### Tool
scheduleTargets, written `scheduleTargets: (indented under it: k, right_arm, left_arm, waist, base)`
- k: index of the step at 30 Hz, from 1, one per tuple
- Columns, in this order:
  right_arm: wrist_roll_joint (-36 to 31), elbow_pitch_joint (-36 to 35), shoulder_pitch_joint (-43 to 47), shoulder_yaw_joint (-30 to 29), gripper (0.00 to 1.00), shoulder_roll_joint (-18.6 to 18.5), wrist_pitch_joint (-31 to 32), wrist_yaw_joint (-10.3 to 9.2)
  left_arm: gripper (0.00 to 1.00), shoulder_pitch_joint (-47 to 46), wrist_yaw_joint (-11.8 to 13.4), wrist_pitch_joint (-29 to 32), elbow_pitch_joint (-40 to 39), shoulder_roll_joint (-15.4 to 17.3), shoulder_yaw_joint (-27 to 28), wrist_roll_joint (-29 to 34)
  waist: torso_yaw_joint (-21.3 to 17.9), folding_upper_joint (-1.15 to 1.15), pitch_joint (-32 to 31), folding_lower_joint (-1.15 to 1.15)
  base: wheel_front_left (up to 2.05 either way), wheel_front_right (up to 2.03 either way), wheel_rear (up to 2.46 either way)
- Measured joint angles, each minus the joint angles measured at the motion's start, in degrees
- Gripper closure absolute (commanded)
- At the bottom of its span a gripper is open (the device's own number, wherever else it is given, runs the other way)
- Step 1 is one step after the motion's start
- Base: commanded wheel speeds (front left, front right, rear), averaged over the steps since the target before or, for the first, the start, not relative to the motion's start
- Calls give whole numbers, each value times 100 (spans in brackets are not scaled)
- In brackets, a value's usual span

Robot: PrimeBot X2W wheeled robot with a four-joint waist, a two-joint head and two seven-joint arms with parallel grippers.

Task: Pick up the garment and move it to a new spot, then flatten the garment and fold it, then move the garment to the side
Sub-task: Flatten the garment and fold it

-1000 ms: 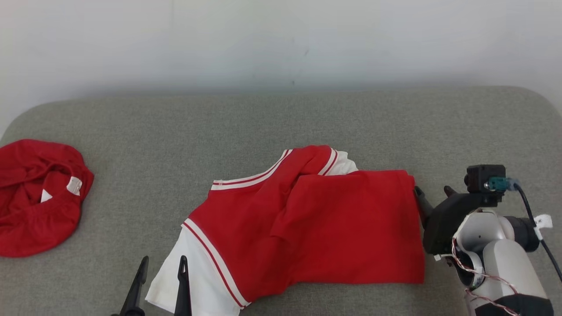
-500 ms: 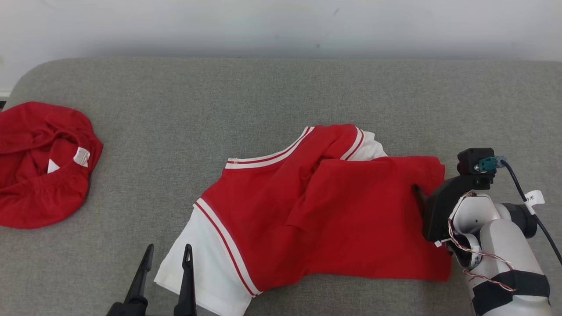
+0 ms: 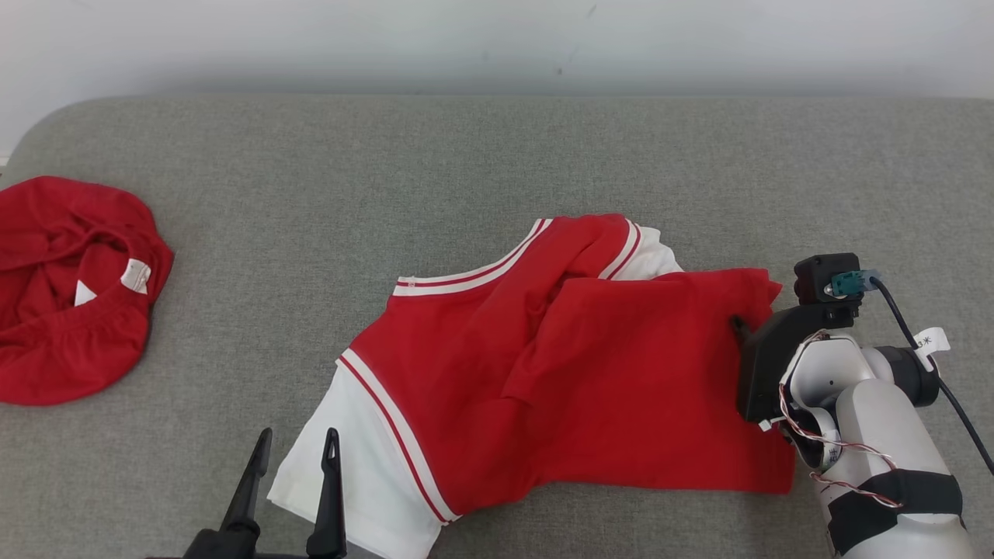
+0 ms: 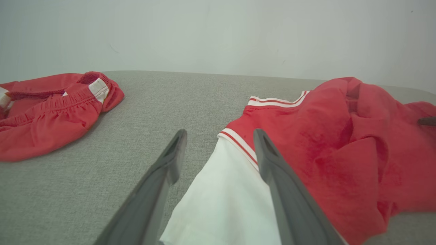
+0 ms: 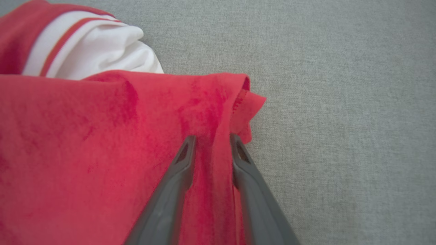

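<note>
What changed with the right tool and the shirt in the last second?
Right tool moved over the right edge of the red shirt and began closing around a ridge of fabric, bunching that corner. Left tool stayed open by the white sleeve; other red garment unmoved.

a bare test room for my robot, soft grey cloth table (image 3: 497, 155), plain white wall (image 3: 497, 39) behind, loose wires (image 3: 800, 425) on its arm (image 3: 885, 423)

Red garment (image 3: 606, 373), white sleeves and striped trim, lies rumpled and folded over itself. One sleeve points to 7 o'clock, the other to 1 o'clock. Hem corner at 3 o'clock is bunched.
</note>
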Motion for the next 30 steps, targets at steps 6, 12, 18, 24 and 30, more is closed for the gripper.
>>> scheduleTargets:
  k: [6,12,18,24,30]
  right_arm:
    - [-16,-81,3,59,33,-30,-52,0]
    - [-20,-146,28,144,38,-36,-43,0]
    - [-62,-196,66,224,94,-36,31,0]
    - [-108,-382,68,66,100,-57,-111,0]
    - [-260,-1006,73,-533,100,-116,-124,0]
  left_arm:
    - [0,-1,-76,0,47,-41,55,36]
    - [0,-1,-125,-1,94,-77,90,55]
    - [0,-1,-138,0,123,-101,111,66]
    - [0,4,-143,0,152,-113,125,73]
    - [0,32,-145,-1,152,-120,135,78]
  waist:
    - [-21,0,-21,0]
    - [-24,0,-71,0]
    - [-17,0,-112,0]
    - [-28,0,-162,0]
    - [-23,0,-227,0]
  base:
    - [0,0,0]
    - [0,0,0]
    - [0,0,0]
    - [0,0,0]
    - [0,0,0]
